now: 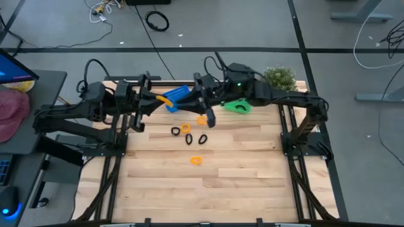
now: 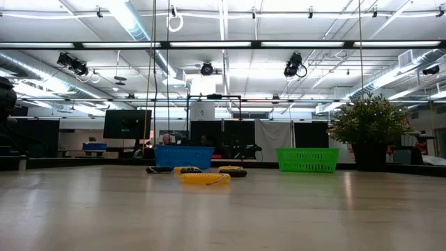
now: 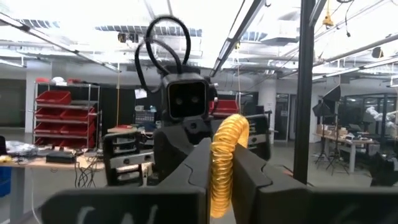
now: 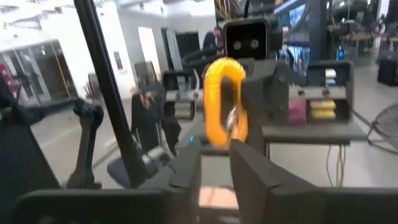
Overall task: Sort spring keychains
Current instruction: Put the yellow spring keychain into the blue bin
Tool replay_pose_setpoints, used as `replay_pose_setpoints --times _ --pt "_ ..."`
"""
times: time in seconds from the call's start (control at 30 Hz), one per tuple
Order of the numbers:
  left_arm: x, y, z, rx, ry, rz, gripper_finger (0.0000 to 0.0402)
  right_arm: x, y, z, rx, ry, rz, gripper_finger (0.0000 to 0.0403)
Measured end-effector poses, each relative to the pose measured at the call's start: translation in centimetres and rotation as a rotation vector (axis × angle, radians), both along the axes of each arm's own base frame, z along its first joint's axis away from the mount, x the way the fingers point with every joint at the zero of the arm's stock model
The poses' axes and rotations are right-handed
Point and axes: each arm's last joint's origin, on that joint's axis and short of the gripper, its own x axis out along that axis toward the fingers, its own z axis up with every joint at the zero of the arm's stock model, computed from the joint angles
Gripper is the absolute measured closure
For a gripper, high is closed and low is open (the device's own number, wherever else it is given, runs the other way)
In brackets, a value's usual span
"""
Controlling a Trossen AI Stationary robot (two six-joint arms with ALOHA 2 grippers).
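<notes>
An orange coil [image 2: 204, 178] lies nearest on the pale plank table [image 2: 223, 216], alone; more rings, orange [image 1: 186, 128] and black [image 1: 202, 139], sit scattered mid-table. Beyond them, each arm is raised at the same orange ring: the left gripper [image 3: 222, 165] pinches a ribbed, springy loop [image 3: 227, 158] with a metal clip, the right gripper [image 4: 217, 152] is open and empty. At the far edge stand the blue basket [image 2: 183, 157] and green basket [image 2: 307, 160], slatted plastic. Sorting looks barely begun: about five rings remain loose.
</notes>
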Motion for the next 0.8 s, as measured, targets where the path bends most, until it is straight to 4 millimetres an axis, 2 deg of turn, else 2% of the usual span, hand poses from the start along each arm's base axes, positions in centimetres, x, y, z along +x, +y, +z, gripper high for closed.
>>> replay_pose_setpoints --times 0.1,0.23,0.33,0.43,0.63,0.8 --pt "-0.5 0.0 0.0 0.000 0.019 0.000 0.0383 -2.0 -0.3 0.7 -0.015 0.062 -0.015 0.0280" --pt "-1.6 0.0 -0.3 -0.025 0.075 0.008 0.0381 -5.5 -0.3 1.9 -0.022 0.158 -0.026 0.0250" --pt "-2.8 0.0 -0.7 -0.060 0.147 0.001 0.0376 -8.3 0.0 2.4 -0.035 0.245 -0.055 0.0238" --pt "-3.9 -0.1 -1.2 -0.067 0.220 0.007 0.0382 -10.2 0.6 2.5 -0.051 0.315 -0.126 0.0234" --pt "-5.3 0.1 -1.4 -0.094 0.245 0.113 0.0384 -11.5 1.5 2.8 -0.075 0.339 -0.193 0.0240" --pt "-4.3 0.7 -1.7 -0.163 0.257 0.354 0.0384 -11.4 1.4 2.8 -0.096 0.337 -0.251 0.0248"
